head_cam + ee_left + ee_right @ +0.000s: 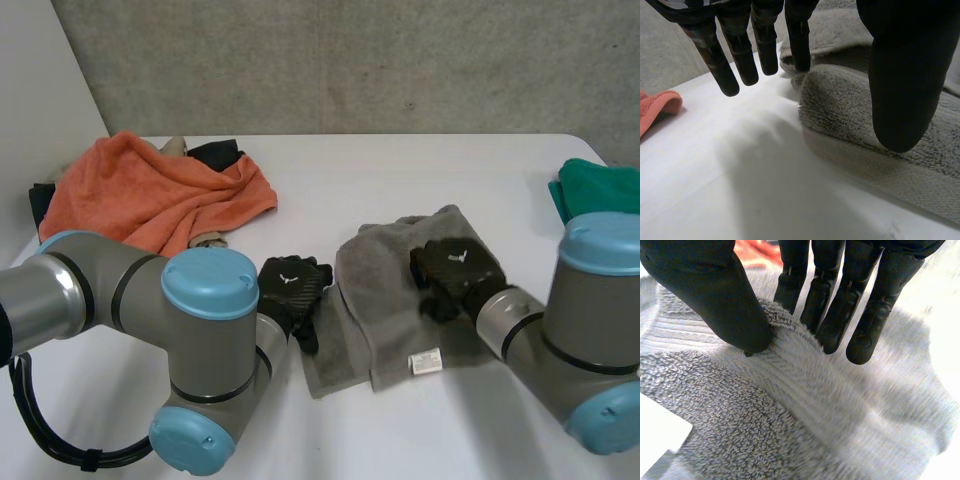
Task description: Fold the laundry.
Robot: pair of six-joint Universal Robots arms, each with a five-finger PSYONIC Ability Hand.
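**Grey terry towel held on its right half, left edge free**

The grey terry towel [375, 290] lies rumpled and partly doubled over in the middle of the white table [400, 170]. A white label [426, 361] shows near its front edge. As far as the head view shows, its long axis runs from the front of the table away toward the back, leaning to the right.

The right hand [450, 268] rests on top of the towel's far right part. In the right wrist view its thumb [715, 295] and fingers [840, 315] have closed from opposite sides on a raised ridge of cloth, pinching it between them.

The left hand [293, 290] is at the towel's left edge. Its fingers [742, 60] are straight and spread, hanging over bare table just beside the cloth. Its thumb [905, 75] hangs over the towel, and nothing is held.

The coming move seems to turn on that left edge. It lies directly between the left hand's fingers and thumb, so this hand is the nearer one to take it. The right hand already has its hold further in. A fold across the long axis would need both holds secure first, since loose terry could slip out of a shallow pinch.

A crumpled orange terry towel [150, 195] sits well apart at the far left, and a green cloth [600, 190] lies at the right edge.
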